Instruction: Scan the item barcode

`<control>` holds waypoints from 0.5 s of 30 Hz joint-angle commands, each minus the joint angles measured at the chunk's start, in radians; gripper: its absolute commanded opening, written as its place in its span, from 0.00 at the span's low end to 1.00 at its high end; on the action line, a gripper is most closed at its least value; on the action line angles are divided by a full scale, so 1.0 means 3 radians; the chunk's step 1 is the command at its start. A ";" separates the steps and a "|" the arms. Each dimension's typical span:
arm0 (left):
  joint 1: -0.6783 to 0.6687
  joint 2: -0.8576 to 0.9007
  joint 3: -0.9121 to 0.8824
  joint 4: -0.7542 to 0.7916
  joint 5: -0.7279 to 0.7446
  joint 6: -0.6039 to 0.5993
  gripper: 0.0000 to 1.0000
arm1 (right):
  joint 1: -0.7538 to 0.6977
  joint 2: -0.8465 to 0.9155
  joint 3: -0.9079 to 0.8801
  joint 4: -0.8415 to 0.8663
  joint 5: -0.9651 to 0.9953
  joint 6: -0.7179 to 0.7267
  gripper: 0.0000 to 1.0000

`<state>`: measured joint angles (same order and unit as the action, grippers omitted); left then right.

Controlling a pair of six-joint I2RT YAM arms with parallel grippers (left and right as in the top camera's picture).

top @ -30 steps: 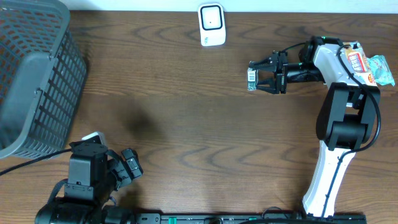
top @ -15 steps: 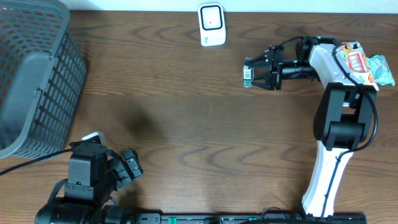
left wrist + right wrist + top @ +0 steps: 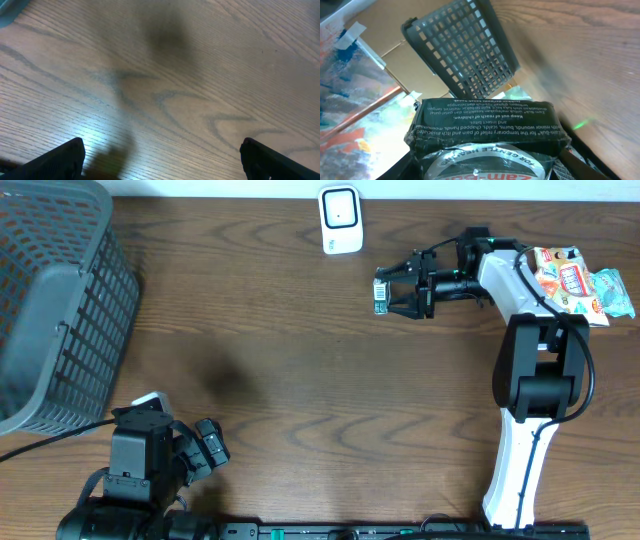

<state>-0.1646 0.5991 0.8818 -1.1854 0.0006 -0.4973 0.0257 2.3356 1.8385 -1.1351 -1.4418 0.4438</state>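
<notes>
- Far left: grey mesh basket (image 3: 50, 300) at the desk's (image 3: 300, 380) left edge, running out of the overhead view. It also shows in the right wrist view, far off beyond the held pack.
- Near left: left arm folded low at the front edge of the desk. Left tool (image 3: 210, 443) stands with its jaws spread wide and nothing between them. In its own wrist view the two dark fingertips (image 3: 60, 160) sit at the bottom corners, with only bare wood grain between.
- Top centre: white scanner (image 3: 340, 220) at the back edge of the desk, with a pale, dark-rimmed square window on its face. Nothing touches it.
- Right of centre: right arm reaches in from the right, pointing left. Right tool (image 3: 392, 290) is partly closed and clamped on a dark ointment pack (image 3: 380, 298).
- The pack is held at the jaw tips, right of the scanner and a little nearer the front, apart from it. How high it sits above the desk I cannot tell.
- Right wrist view: the pack fills the lower frame. It has a crinkled dark wrapper with white print that reads upside down, and a rounded silver-labelled part below. No barcode can be made out on this face.
- Far right: bright snack packets (image 3: 575, 280) lie at the desk's right edge, partly under the arm.
</notes>
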 commanded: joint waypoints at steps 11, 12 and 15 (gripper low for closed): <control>0.0008 -0.0013 -0.0004 -0.0009 -0.0031 0.0006 0.98 | 0.0092 0.0043 0.0000 0.0008 -0.0189 0.0065 0.55; 0.0008 -0.0013 -0.0004 -0.0009 -0.0031 0.0006 0.98 | 0.0095 0.0043 0.0000 0.0006 -0.0189 0.0065 0.55; 0.0008 -0.0013 -0.0004 -0.0009 -0.0031 0.0006 0.98 | 0.0125 0.0043 0.0000 0.0008 -0.0189 0.0065 0.55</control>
<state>-0.1646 0.5991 0.8818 -1.1858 0.0006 -0.4973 0.0456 2.3356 1.8385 -1.1347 -1.4525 0.4561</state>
